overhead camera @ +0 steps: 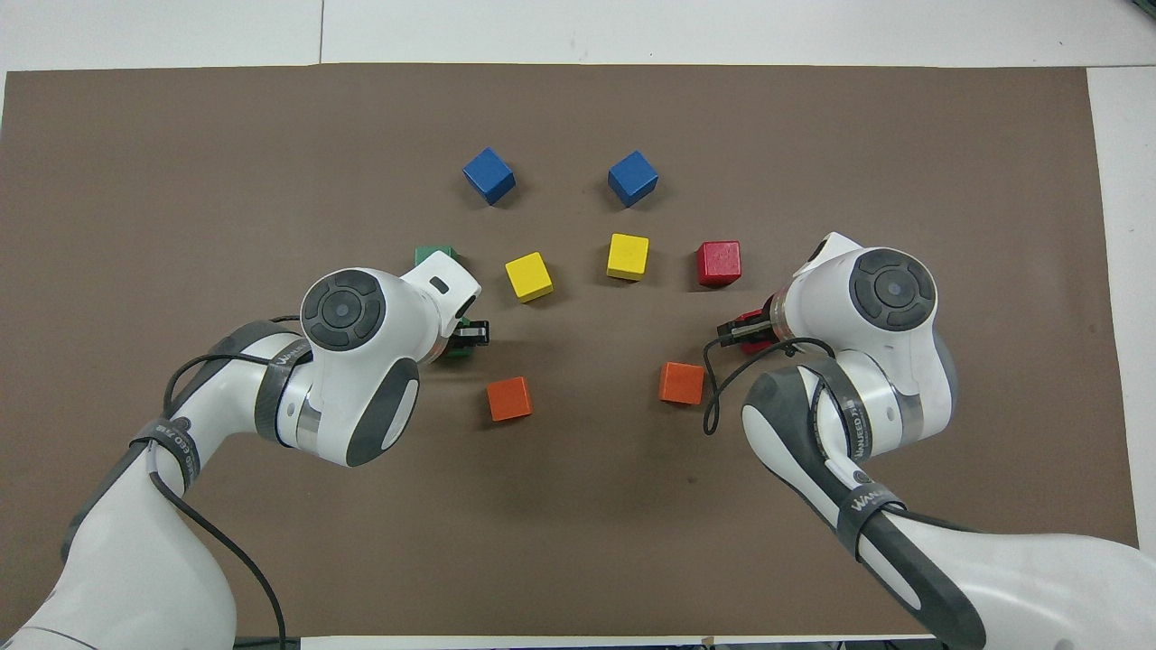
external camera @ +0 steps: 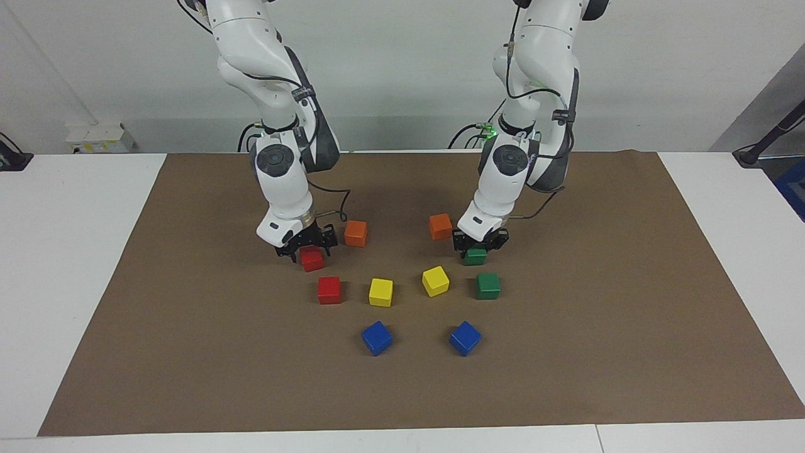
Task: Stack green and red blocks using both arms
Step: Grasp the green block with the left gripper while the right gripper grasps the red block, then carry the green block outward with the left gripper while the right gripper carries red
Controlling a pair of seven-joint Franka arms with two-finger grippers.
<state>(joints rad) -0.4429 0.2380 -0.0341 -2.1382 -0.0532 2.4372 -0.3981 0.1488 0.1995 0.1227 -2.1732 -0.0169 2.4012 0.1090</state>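
Here I have both end effectors low on the brown-covered worktop (external camera: 597, 352), the left end effector (external camera: 477, 246) pinching one small matte dark green cube (external camera: 476, 257) and the right end effector (external camera: 307, 248) astride one small matte bright red cube (external camera: 312, 259), its clamp unclear, so each can lift onto its twin.

Legible text is confined to the grey bands on the arms, overhead view. Left arm (overhead camera: 181, 506): band (overhead camera: 170, 440) near the elbow carries white lettering, partly readable as "WANLEED"; a second band (overhead camera: 282, 361) closer to the wrist shows the same kind of lettering, only "WAN…" made out. Right arm (overhead camera: 903, 542): forearm band (overhead camera: 864, 503) reads "WAN…", the rest cut off by the curve; the band (overhead camera: 849, 426) nearer the wrist shows "…NLEED" followed by small characters that cannot be read. In the facing view the same bands show white marks too small to read. Blocks unmarked.
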